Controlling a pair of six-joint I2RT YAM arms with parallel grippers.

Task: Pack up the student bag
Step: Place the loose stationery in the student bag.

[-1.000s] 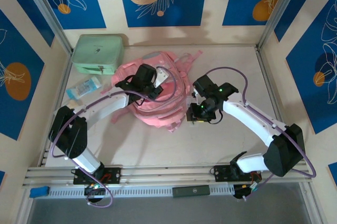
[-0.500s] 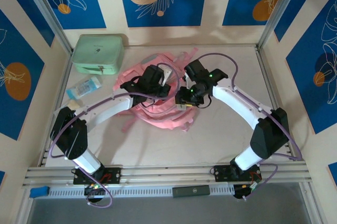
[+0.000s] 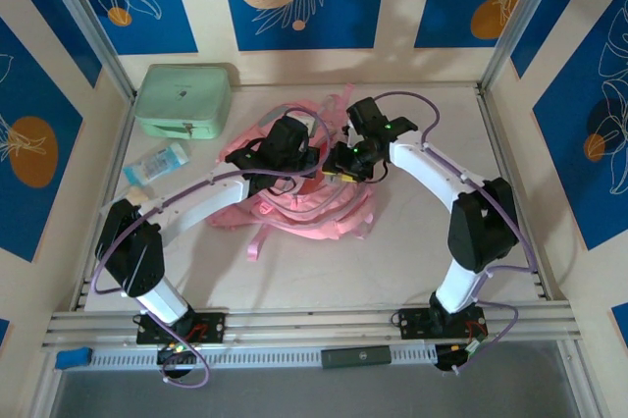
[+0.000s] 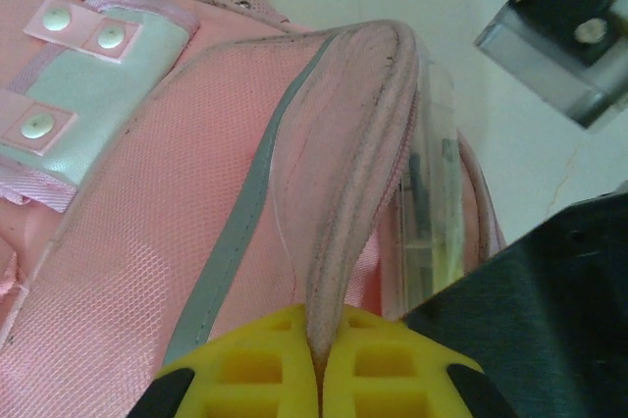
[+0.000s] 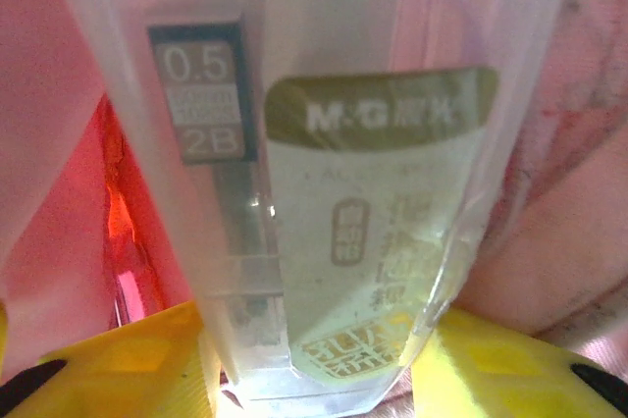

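The student bag (image 3: 294,207), a pink backpack, lies mid-table with its straps spread out. My left gripper (image 3: 310,157) is shut on the bag's pink zip rim (image 4: 343,192) and holds the opening up; the yellow fingers (image 4: 319,359) pinch that rim. My right gripper (image 3: 335,166) meets it at the opening, letting go of a clear plastic pencil-lead case (image 5: 334,192) with a "0.5 2B" label. Both yellow fingers (image 5: 128,359) touch the case's sides. The case (image 4: 432,212) stands just inside the rim, with pink fabric (image 5: 59,143) around it.
A mint green zip case (image 3: 183,99) stands at the back left. A small blue-white pack (image 3: 157,163) lies in front of it. Loose pink straps (image 3: 257,241) trail toward the near edge. Metal frame posts and walls bound the table on three sides.
My right arm has swung left and back, from the bag's right side to its opening, carrying the clear case. The left gripper has shifted right with the rim, dragging the bag along.
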